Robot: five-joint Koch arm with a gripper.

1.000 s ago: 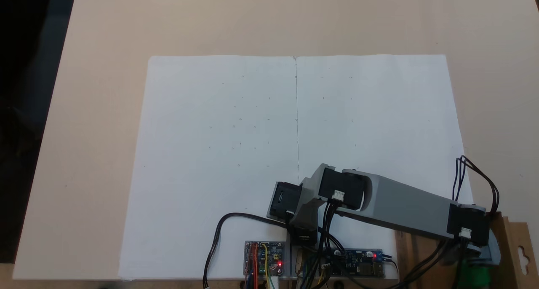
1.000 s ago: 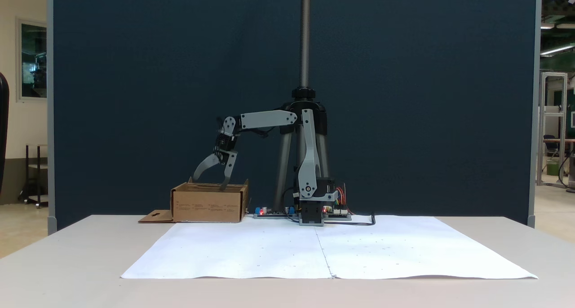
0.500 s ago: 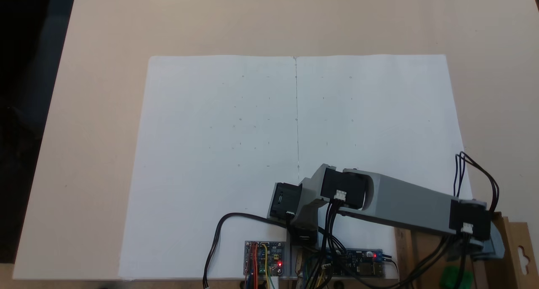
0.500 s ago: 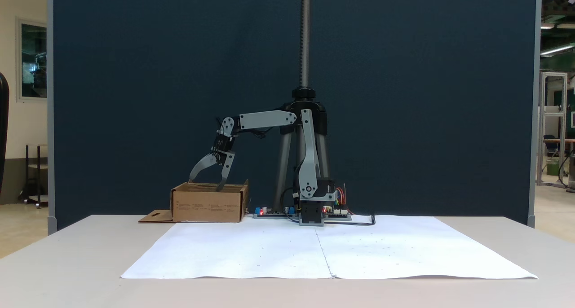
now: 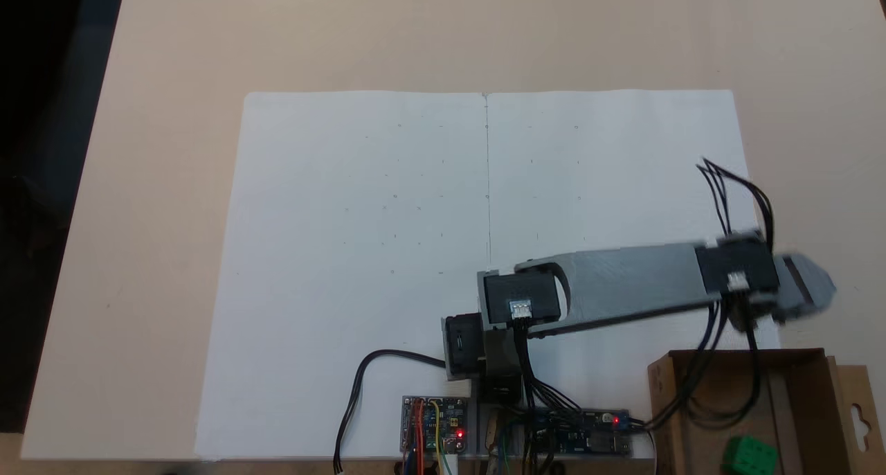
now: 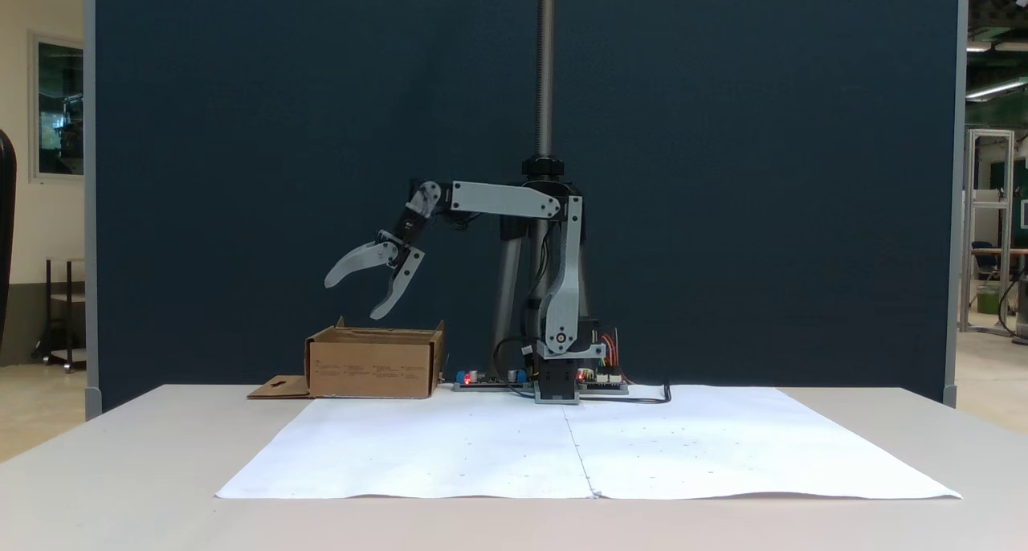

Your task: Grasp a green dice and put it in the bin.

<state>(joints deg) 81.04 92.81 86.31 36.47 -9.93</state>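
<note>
The green dice [image 5: 748, 455] lies on the floor of the bin [image 5: 796, 364], near the bottom edge of the top-down fixed view, just left of the inner divider strip [image 5: 781, 409]; nothing touches it. The bin is a shallow brown cardboard box [image 6: 373, 364] standing on the tabletop [image 6: 120, 455] just off the corner of the white paper sheet [image 5: 415, 219], with its side flap [image 5: 860, 413] and hang-hole cutout lying flat beside it.

In the side-on fixed view the claw [image 6: 351, 299] hangs in the air above the box, clear of its rim, with its jaws spread wide apart and nothing between them. From above, the claw end is blurred and sits beyond the box's far wall, over the edge of the paper. The grey forearm [image 5: 623, 281] reaches out level from the upright arm [image 6: 566, 278]. Black cables [image 5: 720, 392] droop from the wrist across the box opening. Circuit boards [image 5: 434, 423] with small red lights sit by the arm's base.
</note>
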